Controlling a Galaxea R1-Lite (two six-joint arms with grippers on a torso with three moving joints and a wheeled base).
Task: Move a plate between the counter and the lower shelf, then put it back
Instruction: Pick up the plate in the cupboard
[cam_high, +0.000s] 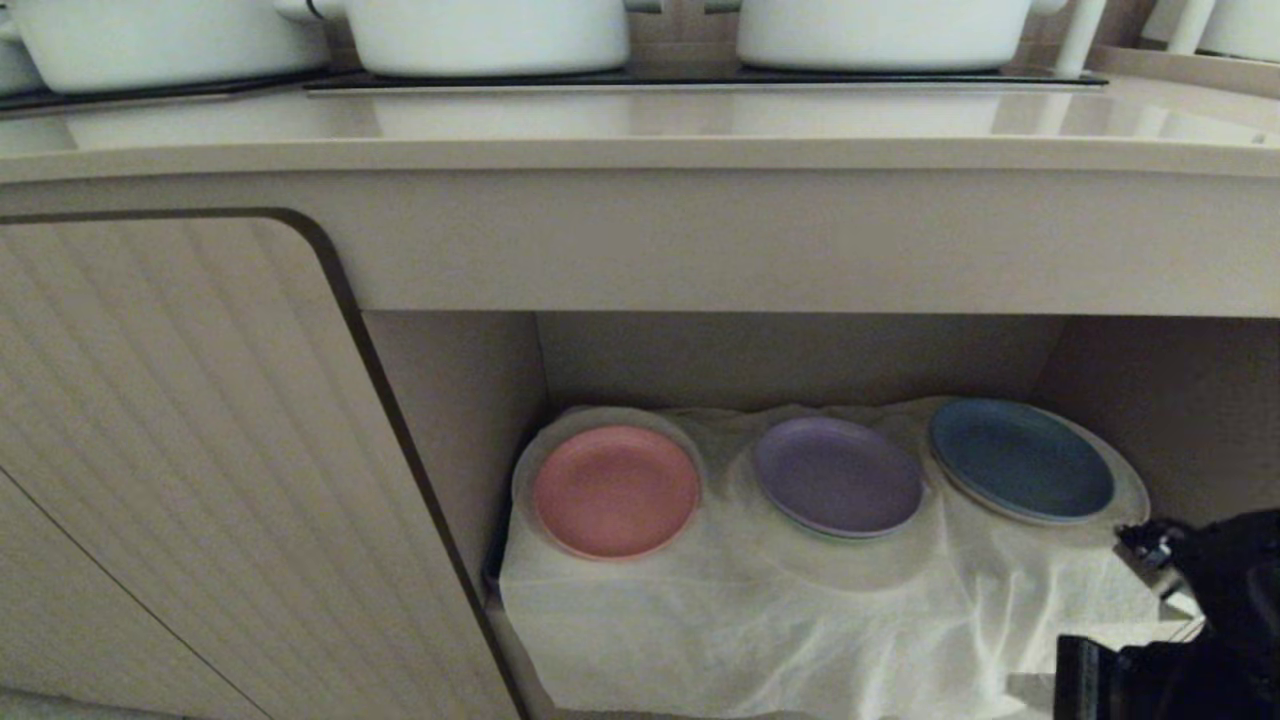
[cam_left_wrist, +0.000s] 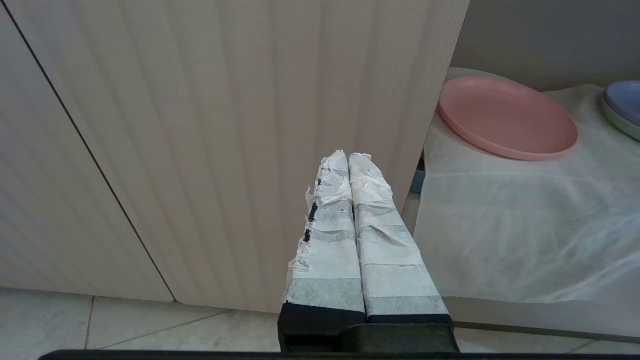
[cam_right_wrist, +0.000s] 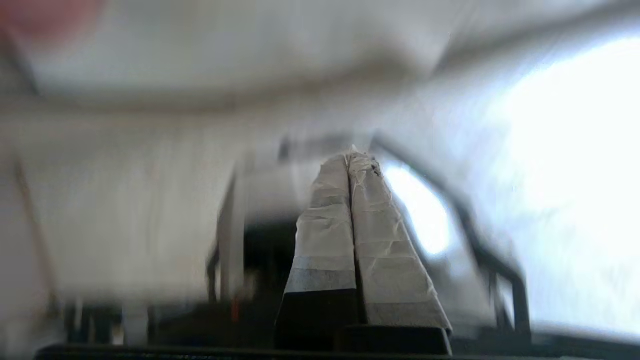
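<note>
While both grippers sit pressed together and empty, I see the plate (cam_high: 615, 490) lying flat at the left end of the shelf (cam_high: 760, 620), close to its left wall. Beside it in a row rest a purple plate (cam_high: 838, 476) at the middle and a blue plate (cam_high: 1020, 460) toward the right end, each apart from its neighbour. White cloth (cam_high: 800, 610) drapes the board and hangs wrinkled over the front edge. A ribbed door (cam_high: 200, 450) stands left of the recess. On the counter (cam_high: 640, 130) above, white pots (cam_high: 490, 35) stand along the back edge. My plate is round, matte pink, with a low raised rim, and holds nothing. My left gripper (cam_left_wrist: 348, 160) hangs before the door, its taped fingers (cam_left_wrist: 372, 200) touching, the plate off to one side. My right gripper (cam_right_wrist: 352, 155) is shut too; its arm (cam_high: 1215, 600) shows dark off the shelf's front right corner, clear of the blue plate.
</note>
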